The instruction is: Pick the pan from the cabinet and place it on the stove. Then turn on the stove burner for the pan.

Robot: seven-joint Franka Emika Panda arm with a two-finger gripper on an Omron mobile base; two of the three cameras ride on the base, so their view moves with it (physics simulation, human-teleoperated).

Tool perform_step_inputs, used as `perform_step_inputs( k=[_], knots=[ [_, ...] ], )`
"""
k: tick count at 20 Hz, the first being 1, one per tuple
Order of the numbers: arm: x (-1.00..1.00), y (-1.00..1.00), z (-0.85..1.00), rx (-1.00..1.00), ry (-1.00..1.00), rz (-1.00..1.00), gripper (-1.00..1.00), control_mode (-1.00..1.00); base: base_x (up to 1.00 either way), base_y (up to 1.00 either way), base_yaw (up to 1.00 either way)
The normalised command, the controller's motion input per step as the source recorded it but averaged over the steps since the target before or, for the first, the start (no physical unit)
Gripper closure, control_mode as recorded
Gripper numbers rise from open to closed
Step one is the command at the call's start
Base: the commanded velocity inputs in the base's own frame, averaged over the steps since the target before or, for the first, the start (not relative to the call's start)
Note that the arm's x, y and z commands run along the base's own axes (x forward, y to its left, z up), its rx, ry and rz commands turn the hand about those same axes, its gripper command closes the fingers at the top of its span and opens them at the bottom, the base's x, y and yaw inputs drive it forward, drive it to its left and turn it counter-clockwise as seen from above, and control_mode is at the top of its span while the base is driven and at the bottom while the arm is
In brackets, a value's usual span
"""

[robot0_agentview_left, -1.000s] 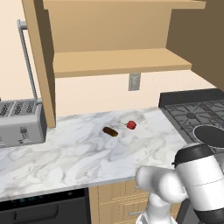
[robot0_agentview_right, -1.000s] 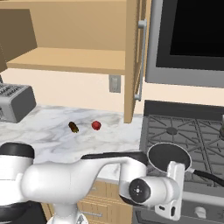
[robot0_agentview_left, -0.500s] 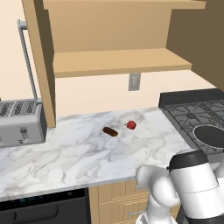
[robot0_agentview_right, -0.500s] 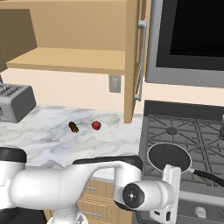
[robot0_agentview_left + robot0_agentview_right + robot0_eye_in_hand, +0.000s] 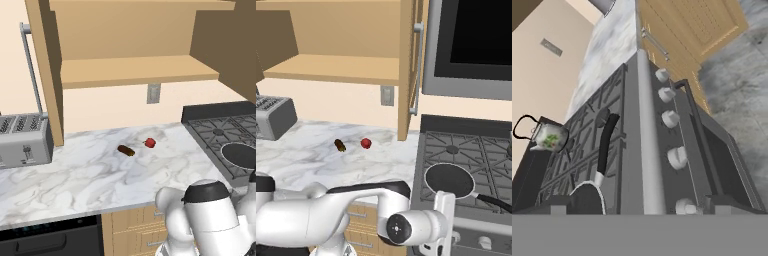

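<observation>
Pan (image 5: pixel 449 180) sits on the stove (image 5: pixel 491 150), on the near-left burner grate, handle (image 5: pixel 606 141) running right along the front edge; in the left base view it's the dark disc (image 5: pixel 241 155) at the right. Cabinet (image 5: pixel 135 70) is open, wooden shelf bare, door (image 5: pixel 409 65) with grey bar handle swung out beside the stove. Tool (image 5: pixel 443 220) is down in front of the stove's silver front, spread wide, pinching nothing. Hand view looks along the row of round knobs (image 5: pixel 677 157) on the front panel, with a kettle (image 5: pixel 546 136) on a far burner. On the marble desk (image 5: pixel 75 180): toaster (image 5: pixel 24 141) at left, a small brown item (image 5: pixel 126 150) and a small red item (image 5: pixel 150 143) near each other mid-desk.
</observation>
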Motion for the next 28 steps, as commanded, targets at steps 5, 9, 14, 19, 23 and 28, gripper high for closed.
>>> perform_step_inputs(
  k=[5, 9, 14, 19, 23, 28],
  knots=[
    [-0.05, 0.04, 0.00, 0.00, -0.05, 0.08, -1.00, -1.00, 0.00, 0.00, 0.00],
    [-0.06, 0.17, 0.00, 0.01, -0.09, 0.15, -1.00, -1.00, 0.00, 0.00, 0.00],
    [-0.02, 0.40, 0.00, 0.02, -0.15, 0.15, -1.00, -1.00, 0.00, 0.00, 0.00],
    [-0.12, 0.54, 0.01, 0.01, -0.08, 0.08, -1.00, -1.00, 0.00, 0.00, 0.00],
    [-0.12, 0.22, 0.10, 0.17, -0.02, 0.02, -1.00, -1.00, 0.00, 0.00, 0.00],
    [-0.02, -0.15, 0.00, 0.27, -0.02, 0.03, -1.00, -1.00, 0.00, 0.00, 0.00]
  ],
)
